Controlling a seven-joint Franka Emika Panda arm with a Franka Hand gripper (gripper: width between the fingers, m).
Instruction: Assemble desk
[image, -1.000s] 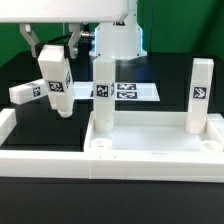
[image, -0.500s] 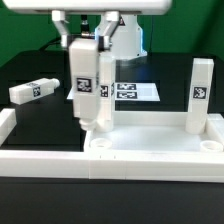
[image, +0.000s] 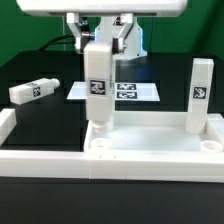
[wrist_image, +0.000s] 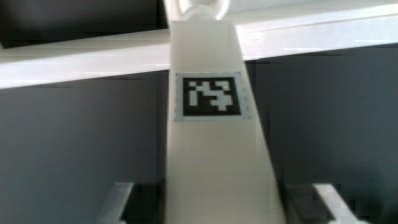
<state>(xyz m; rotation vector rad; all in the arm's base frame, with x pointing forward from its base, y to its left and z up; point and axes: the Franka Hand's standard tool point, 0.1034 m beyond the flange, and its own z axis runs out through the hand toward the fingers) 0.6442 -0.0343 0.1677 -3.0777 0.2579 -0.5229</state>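
Note:
The desk top (image: 150, 150) is a wide white shallow tray with round corner sockets, lying in the front middle. My gripper (image: 98, 38) is shut on a white square-bar leg (image: 97, 88) with a black-and-white tag, held upright. The leg's lower end is at the tray's left end, behind the front-left socket (image: 100, 144). Another leg (image: 200, 95) stands upright at the tray's right end. A third leg (image: 33, 91) lies flat on the table at the exterior view's left. In the wrist view the held leg (wrist_image: 214, 110) runs out from my gripper (wrist_image: 217, 205) toward the tray wall (wrist_image: 320, 45).
The marker board (image: 130, 91) lies flat behind the tray. A long white border rail (image: 12, 135) runs along the exterior view's left and front. The robot base (image: 130, 40) stands at the back. The table surface is black.
My gripper has carried the leg from the exterior view's left to the right, turned it from tilted to upright, and brought its lower end over the tray's left end.

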